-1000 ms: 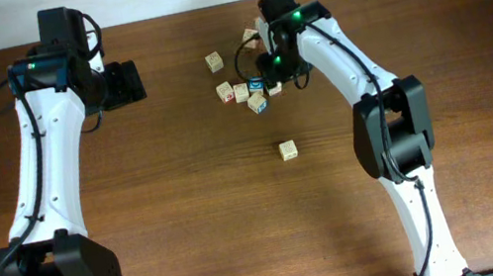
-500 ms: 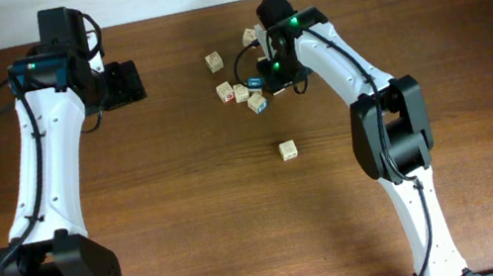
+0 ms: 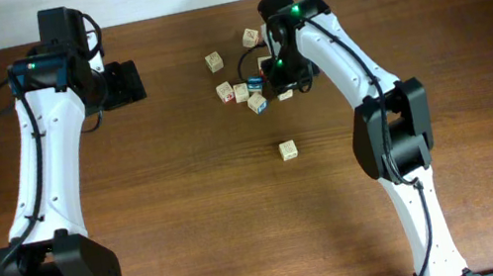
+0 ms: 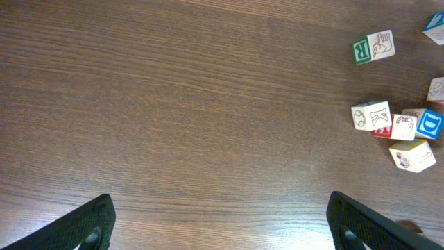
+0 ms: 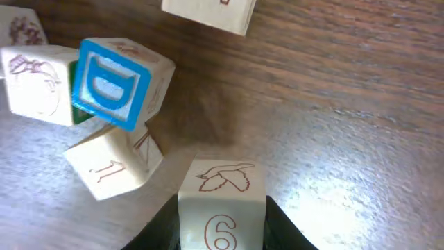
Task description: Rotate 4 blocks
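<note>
On the brown table [image 3: 191, 227], the left gripper [image 4: 220, 221] hangs with jaws spread wide and nothing between them, well apart from the cluster of blocks [image 3: 226, 91]. The right gripper [image 5: 220, 232] sits in that cluster. Its fingers press both sides of the block marked 6 [image 5: 222, 182], near the blue-faced cube [image 5: 111, 85].

The bottom edge cuts off the 6 block [image 5: 222, 201] and the right fingers [image 5: 159, 228] flanking it.

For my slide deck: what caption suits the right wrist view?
Right tool grips the 6 block, next to the blue D block and the 1 block.
</note>
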Available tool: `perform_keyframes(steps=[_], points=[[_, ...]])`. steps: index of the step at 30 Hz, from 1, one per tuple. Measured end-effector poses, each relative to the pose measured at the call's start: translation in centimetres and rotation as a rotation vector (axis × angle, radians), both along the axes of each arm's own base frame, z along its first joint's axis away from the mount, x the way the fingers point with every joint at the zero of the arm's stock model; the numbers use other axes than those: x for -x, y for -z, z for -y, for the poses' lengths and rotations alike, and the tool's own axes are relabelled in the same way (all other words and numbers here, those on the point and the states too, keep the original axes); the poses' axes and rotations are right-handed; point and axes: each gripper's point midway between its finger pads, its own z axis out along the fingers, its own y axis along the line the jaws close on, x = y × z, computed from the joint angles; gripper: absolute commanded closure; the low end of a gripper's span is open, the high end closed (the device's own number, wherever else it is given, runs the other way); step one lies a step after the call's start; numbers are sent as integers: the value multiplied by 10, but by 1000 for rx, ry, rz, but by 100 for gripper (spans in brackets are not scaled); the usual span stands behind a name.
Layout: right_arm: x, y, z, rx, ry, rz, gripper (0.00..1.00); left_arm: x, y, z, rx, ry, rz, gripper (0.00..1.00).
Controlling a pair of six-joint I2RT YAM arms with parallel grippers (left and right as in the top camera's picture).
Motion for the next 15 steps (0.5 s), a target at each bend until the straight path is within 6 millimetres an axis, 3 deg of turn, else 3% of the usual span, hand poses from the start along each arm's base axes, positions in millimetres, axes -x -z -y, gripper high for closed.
perform_keyframes(steps=[2, 5, 11, 15], points=[[3, -4, 1, 4, 1, -13, 73, 0, 0, 0, 0, 0, 0, 5], [24, -5, 7, 29, 18, -98, 73, 0, 0, 0, 0, 0, 0, 4], [78, -12, 24, 100, 25, -320, 72, 0, 0, 0, 0, 0, 0, 4], [89, -14, 27, 115, 25, -367, 72, 0, 0, 0, 0, 0, 0, 4]])
